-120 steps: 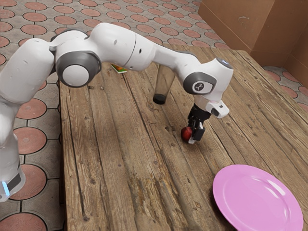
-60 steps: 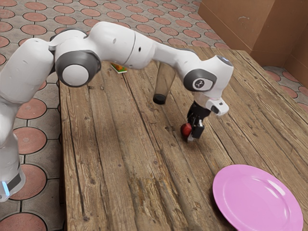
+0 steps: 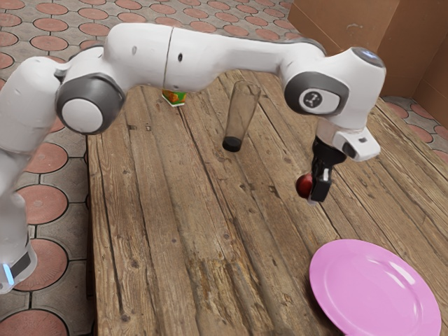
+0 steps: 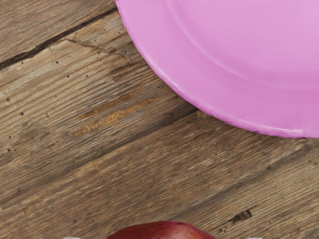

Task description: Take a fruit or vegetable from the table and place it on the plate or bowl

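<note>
Small red fruit (image 3: 303, 185) aloft, pink plate (image 3: 378, 290) flat nearby

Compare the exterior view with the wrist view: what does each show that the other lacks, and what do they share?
The exterior view adds the arm, the hand shut on the red fruit above the table, a tall dark glass, tiled floor and cardboard boxes. The wrist view adds cracks in the planks beside the rim of the pink plate. Shared: red fruit, pink plate, table.

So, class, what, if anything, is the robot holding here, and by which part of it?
A small red fruit, pinched at its sides between the gripper's black fingers, above the wooden table, short of the pink plate.
</note>
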